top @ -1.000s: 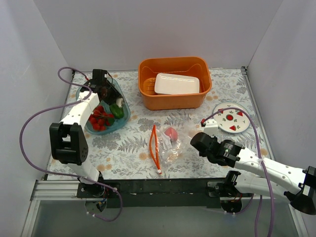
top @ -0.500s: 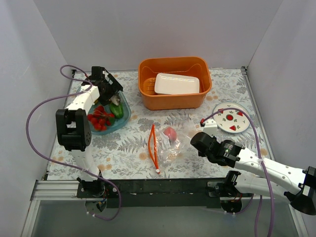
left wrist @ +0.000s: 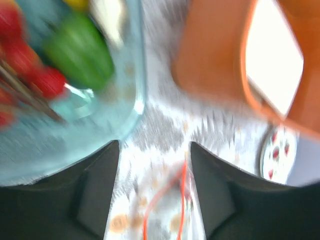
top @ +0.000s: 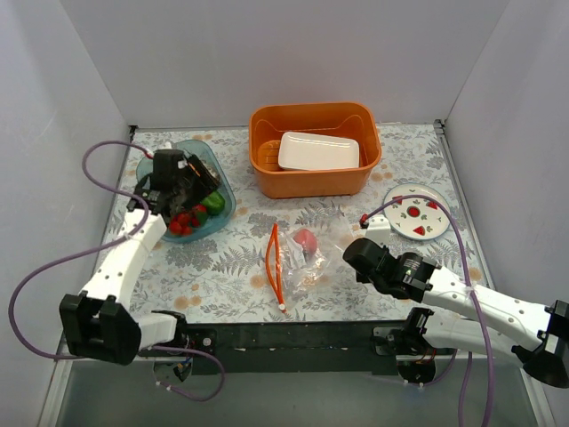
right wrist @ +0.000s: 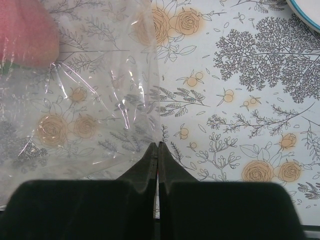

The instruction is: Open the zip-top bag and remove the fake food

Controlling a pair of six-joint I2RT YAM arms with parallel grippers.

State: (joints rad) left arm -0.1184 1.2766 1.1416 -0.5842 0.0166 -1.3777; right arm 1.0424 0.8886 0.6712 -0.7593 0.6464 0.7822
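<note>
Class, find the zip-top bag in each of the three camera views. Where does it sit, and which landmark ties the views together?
Top external: the zip-top bag lies centre, towards the near edge.
Left wrist: bottom centre, blurred; mainly its orange-red strip shows.
Right wrist: fills the left half, edge at the fingertips.
Shared landmark: the white plate, only a rim sliver in the right wrist view.

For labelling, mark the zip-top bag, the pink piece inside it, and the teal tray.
zip-top bag (top: pixel 311 271): top external view, on its clear crinkled plastic.
pink piece (top: pixel 307 238): top external view, on its middle, inside the bag.
teal tray (top: pixel 229 203): top external view, on its right rim.
</note>
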